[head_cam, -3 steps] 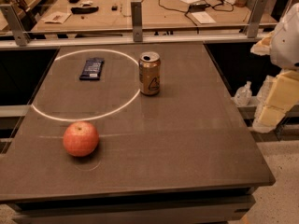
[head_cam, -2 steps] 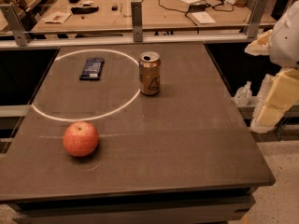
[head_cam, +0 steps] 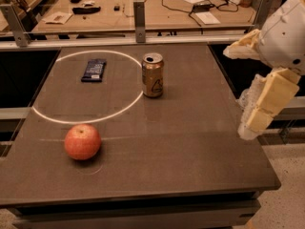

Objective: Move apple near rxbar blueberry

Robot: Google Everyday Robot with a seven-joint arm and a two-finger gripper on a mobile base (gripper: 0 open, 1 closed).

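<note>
— Where's the tool [head_cam: 264, 104]?
— Off the right edge of the worktop [head_cam: 190, 147], well to the right of the can [head_cam: 152, 74]. It carries nothing. It's open.
— And the apple [head_cam: 82, 141]?
— Left of the can and nearer the camera, well apart from the tool. I'd expect a reach leftward across the worktop. The bar [head_cam: 93, 70] lies left of the can, beyond the apple.

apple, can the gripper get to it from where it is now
Probably yes. The gripper hangs beyond the table's right edge, and the apple sits alone at the front left. The can stands farther back, off the straight path.
</note>
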